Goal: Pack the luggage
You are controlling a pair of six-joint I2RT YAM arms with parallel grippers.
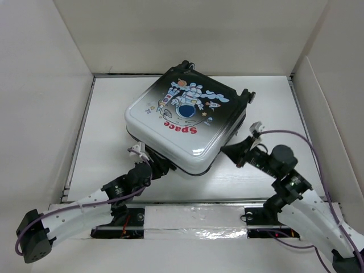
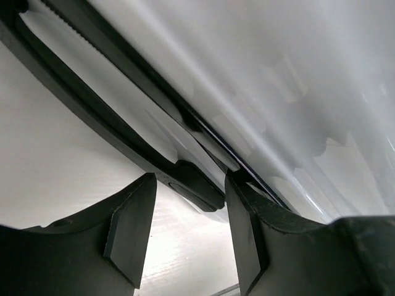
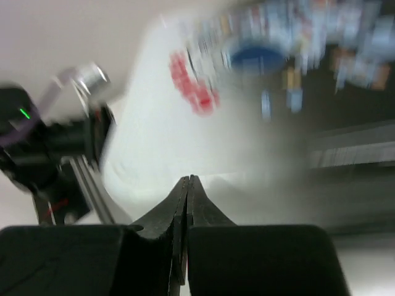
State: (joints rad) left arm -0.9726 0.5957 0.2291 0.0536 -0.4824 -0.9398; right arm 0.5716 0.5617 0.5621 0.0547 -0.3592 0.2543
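The luggage (image 1: 182, 122) lies flat in the middle of the table, astronaut and red "Space" print facing up, wheels at the far side. My left gripper (image 1: 149, 165) is at its near left edge. In the left wrist view the left gripper (image 2: 188, 185) is open, and the black trim band (image 2: 123, 123) and the white shell (image 2: 296, 92) are just past the fingertips. My right gripper (image 1: 224, 149) is shut and empty, close to the near right side of the case. The right wrist view is blurred and shows the gripper's (image 3: 188, 180) tips pressed together in front of the shell (image 3: 160, 123).
White walls (image 1: 51, 85) enclose the table (image 1: 108, 114) on the left, back and right. A silver-taped rail (image 1: 187, 219) runs along the near edge between the arm bases. The left arm (image 3: 55, 148) shows at the left of the right wrist view.
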